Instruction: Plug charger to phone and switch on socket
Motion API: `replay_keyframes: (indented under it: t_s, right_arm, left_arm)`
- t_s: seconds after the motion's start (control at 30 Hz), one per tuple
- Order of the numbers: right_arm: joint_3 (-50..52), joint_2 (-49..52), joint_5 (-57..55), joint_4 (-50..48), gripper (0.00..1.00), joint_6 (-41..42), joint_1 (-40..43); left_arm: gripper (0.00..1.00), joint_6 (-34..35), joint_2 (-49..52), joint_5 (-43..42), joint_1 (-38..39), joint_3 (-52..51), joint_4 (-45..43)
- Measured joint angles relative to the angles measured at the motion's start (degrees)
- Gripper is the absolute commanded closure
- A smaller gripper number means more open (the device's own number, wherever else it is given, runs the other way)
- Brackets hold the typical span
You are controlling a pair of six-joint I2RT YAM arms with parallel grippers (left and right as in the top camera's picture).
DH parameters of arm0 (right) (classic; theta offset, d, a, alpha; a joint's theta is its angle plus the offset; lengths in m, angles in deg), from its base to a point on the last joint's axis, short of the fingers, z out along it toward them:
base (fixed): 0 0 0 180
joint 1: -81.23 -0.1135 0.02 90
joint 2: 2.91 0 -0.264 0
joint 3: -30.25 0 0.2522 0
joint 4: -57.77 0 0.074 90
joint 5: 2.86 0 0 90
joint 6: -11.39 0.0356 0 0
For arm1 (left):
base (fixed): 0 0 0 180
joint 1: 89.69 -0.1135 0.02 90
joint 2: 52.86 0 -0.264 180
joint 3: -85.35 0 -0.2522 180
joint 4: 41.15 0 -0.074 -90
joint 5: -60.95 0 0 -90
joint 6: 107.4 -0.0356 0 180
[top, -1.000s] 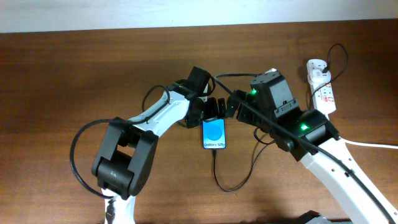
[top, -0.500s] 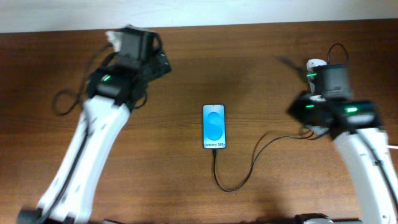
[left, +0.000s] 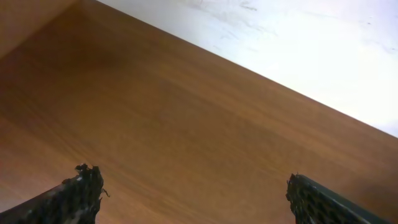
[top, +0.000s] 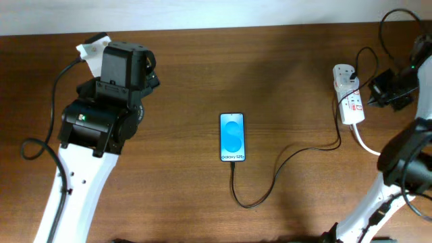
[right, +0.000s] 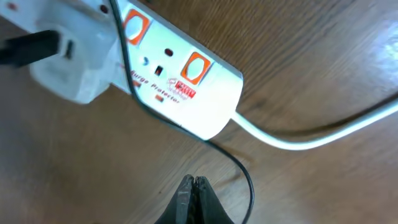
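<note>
While the phone (top: 231, 137) lies flat and screen-up, the charger (top: 246, 205) meets its near short edge, loops away and runs to the socket (top: 349, 101), which lies well to the right of the phone and farther back. Whether the connector is fully seated cannot be told. Right gripper (right: 193, 190): clenched on nothing, near the socket's end where the white lead (right: 311, 134) leaves. Left gripper (left: 194, 190): released, fingers wide apart above the table (left: 186, 124), well left of the phone.
</note>
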Motion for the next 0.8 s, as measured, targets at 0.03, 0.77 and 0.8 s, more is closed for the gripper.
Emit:
replay_keyframes:
  t_s: [0.03,0.77,0.8]
  right_arm:
    - [0.0,1.73,0.83,-0.76,0.96,-0.17,0.0]
    - [0.02,10.16,6.82,-20.22,0.96,7.37,-0.85]
    - [0.02,10.16,6.69,-20.33,0.96,7.41,-0.85]
  left_arm:
    - [0.01,0.0,0.0,0.0,0.0,0.0,0.02]
    - [0.01,0.0,0.0,0.2,0.0,0.0,0.02]
    - [0.01,0.0,0.0,0.2,0.0,0.0,0.02]
